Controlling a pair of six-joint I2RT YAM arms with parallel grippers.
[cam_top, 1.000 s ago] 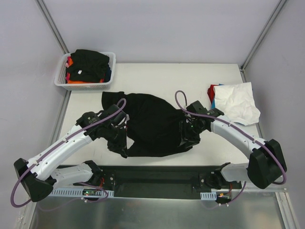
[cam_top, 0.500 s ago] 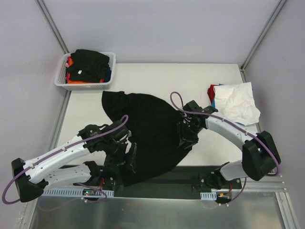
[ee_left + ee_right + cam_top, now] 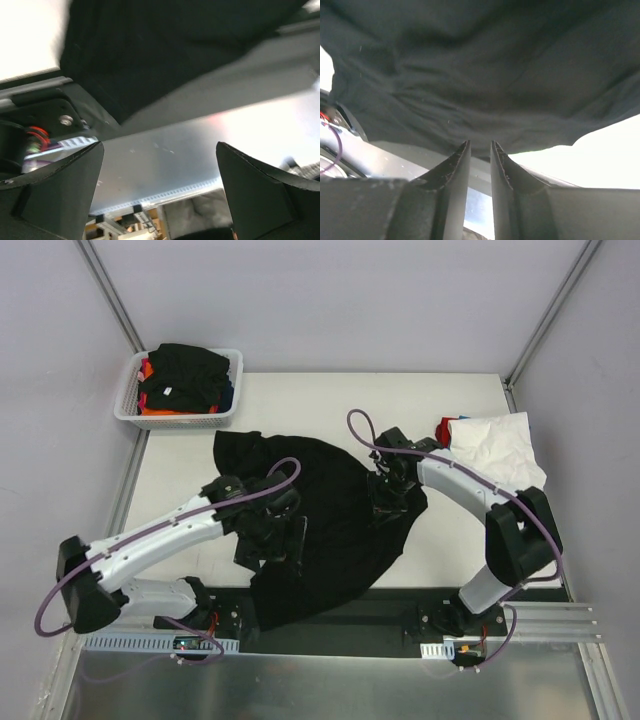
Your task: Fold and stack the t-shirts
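Top external view is showing the large black t-shirt [image 3: 335,510] lying spread and rumpled across the middle of the counter [image 3: 330,400], with its near portion hanging over the counter's front edge onto the mounting rail between the arm bases. The left end effector [image 3: 278,540] is hovering over the shirt's near left part with its fingers [image 3: 60,190] standing wide apart and nothing between them. The left wrist view is showing only the draped hem and the rail beyond. The right end effector [image 3: 390,498] is hovering over the shirt's right edge. In the right wrist view its fingers [image 3: 452,175] are standing close together with a narrow slit, their tips at the hem, and whether cloth is caught between them cannot be told. Judged from this layout, the step in hand is flattening the garment before the first fold. To do it well, the operator should be pulling the overhanging part back onto the counter first, then taking opposite edges with both end effectors, gripping a single layer at the hem. Tension should be applied evenly outward so that wrinkles are leaving the middle without the cloth sliding off the edge. A white t-shirt [image 3: 495,455] is lying on coloured ones at the far right, apparently marking the stack location. More shirts are waiting in the mesh basket [image 3: 128,405] at the far left corner.
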